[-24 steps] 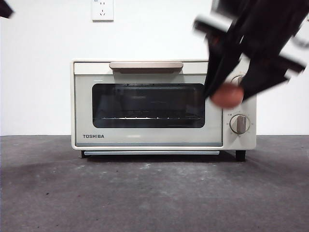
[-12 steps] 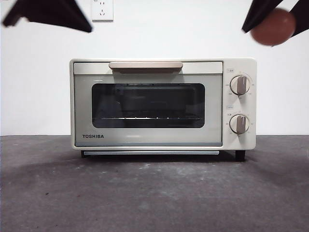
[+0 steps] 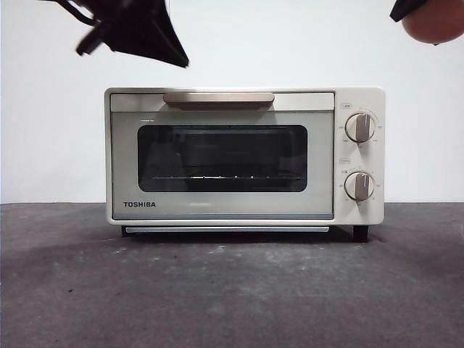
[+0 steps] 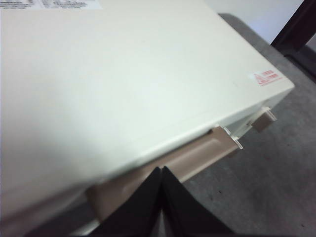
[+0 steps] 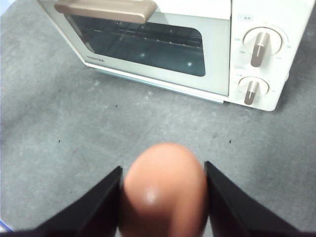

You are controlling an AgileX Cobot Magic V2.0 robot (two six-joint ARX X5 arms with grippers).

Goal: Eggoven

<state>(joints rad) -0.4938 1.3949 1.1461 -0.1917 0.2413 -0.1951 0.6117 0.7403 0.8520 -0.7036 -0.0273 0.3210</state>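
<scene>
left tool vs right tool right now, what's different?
Load: the right tool is clamped on the reddish-brown egg, one jaw on each side; the left tool carries nothing, its jaws pressed together.
Place: the left tool sits above the toaster oven, close to its tan handle; the right tool hangs high at the oven's knob end, out in front of it.
Both are in the air, clear of the grey table.

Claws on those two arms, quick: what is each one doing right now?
Left claw: shut, holding nothing, above the toaster oven near its handle.
Right claw: shut on the egg, held high in front of the oven.
</scene>
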